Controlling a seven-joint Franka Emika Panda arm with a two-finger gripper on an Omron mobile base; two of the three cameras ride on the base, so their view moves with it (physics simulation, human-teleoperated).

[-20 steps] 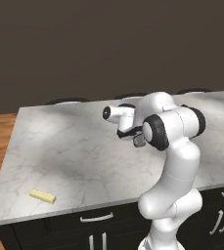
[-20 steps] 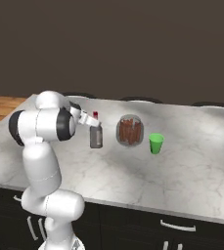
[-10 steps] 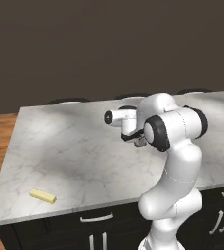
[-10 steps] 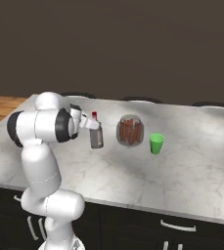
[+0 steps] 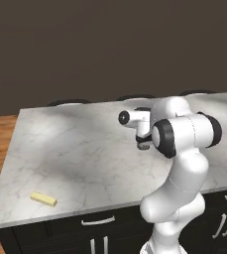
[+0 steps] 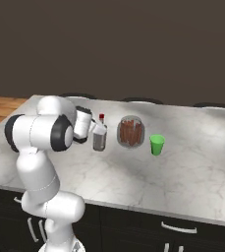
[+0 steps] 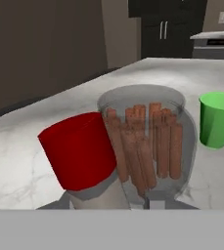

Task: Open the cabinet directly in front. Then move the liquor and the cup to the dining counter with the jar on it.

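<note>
The liquor (image 6: 99, 141), a small greyish bottle with a red cap (image 7: 79, 149), stands upright at the surface of the dining counter (image 6: 182, 177). My gripper (image 6: 95, 129) is shut on its upper part. Just right of it stands the jar (image 6: 130, 132), squat clear glass with brown sticks inside (image 7: 152, 141). The green cup (image 6: 156, 144) stands on the marble right of the jar, apart from it (image 7: 218, 119). In the left base view my own arm hides the jar, the cup and most of the bottle. A dark cabinet is in view at the top of the hand view.
A small yellow block (image 5: 43, 199) lies near the counter's front left corner. Dark stool tops (image 5: 68, 102) line the far edge. The marble top (image 5: 75, 154) is bare left of the arm. Near-black base doors with pale handles (image 6: 175, 227) run below.
My gripper has shifted a little to the right with the bottle, closer to the jar. The jar and the cup have not moved.
</note>
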